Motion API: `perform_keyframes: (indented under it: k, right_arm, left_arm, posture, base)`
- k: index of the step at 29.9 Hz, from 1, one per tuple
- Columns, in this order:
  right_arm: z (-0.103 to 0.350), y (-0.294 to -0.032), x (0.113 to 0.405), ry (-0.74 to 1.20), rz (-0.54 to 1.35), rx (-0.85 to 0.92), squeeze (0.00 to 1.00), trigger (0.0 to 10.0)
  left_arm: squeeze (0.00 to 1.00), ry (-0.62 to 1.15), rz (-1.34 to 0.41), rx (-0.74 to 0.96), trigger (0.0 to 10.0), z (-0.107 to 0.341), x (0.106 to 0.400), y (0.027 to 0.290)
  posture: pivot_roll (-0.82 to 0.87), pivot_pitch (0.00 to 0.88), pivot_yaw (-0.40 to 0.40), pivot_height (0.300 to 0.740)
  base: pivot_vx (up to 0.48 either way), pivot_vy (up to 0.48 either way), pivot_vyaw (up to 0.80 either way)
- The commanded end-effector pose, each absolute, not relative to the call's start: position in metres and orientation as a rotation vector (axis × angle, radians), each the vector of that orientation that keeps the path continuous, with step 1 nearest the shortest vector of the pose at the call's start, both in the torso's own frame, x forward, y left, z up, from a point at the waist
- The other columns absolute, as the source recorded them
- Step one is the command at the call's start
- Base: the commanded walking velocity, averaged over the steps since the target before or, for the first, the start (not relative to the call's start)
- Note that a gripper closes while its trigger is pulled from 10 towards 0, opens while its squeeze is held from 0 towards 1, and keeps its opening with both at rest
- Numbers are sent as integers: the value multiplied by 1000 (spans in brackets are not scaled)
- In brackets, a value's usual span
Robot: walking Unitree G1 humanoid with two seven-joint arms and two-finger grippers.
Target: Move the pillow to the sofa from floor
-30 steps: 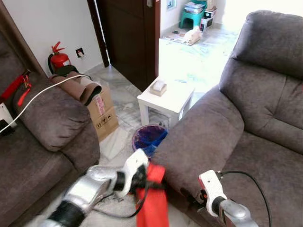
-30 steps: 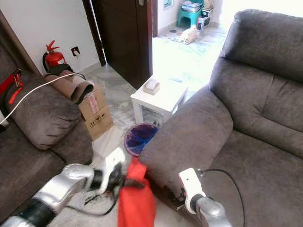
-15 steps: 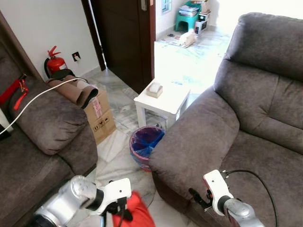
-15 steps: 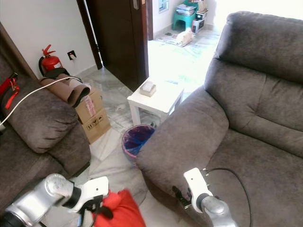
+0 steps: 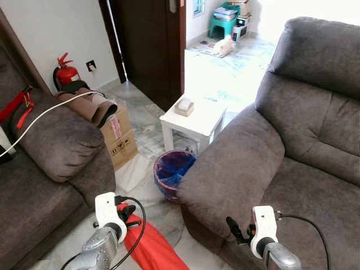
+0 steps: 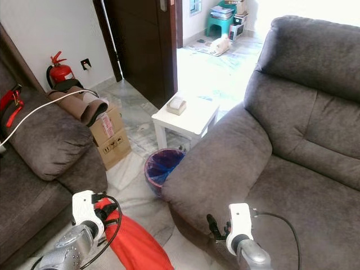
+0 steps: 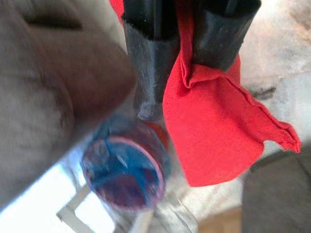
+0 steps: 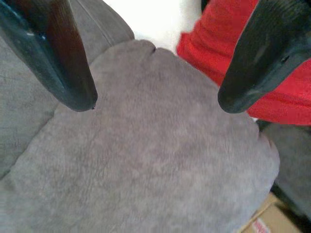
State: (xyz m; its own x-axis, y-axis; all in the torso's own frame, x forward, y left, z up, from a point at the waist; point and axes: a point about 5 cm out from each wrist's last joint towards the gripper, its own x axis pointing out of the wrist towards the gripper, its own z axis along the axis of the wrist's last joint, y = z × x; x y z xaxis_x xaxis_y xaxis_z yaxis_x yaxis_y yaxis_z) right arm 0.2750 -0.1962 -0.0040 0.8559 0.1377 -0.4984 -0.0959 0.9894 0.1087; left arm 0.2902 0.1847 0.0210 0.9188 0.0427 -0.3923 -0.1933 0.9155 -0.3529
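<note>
Pillow [image 7: 214, 126] pinched in left gripper [image 7: 192, 53].

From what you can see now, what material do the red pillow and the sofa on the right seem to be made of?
The red pillow, pinched in the left gripper, looks like thin woven cloth, matte: it folds and creases at the fingers. The sofa seems covered in grey suede-like or microfibre fabric, with a soft, mottled nap; it could be velvet.

Red cloth pillow [image 5: 149, 244], matt grey plush sofa [image 5: 292, 152], glossy marble floor [image 5: 147, 124].
</note>
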Motion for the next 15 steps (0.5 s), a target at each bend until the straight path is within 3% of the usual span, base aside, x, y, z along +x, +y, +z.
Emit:
perform_keyframes:
  k: [1,15]
  right_arm:
    - [-8,-198,270,534,95,103,0,10000]
    - [-6,-200,272,510,82,127,0,10000]
  left_arm:
    - [0,303,155,-395,10000,35,298,193]
    - [0,272,149,-418,10000,38,305,177]
  posture:
    - [12,101,68,740]
    - [6,92,61,740]
  base:
    - [0,0,0]
    - [0,0,0]
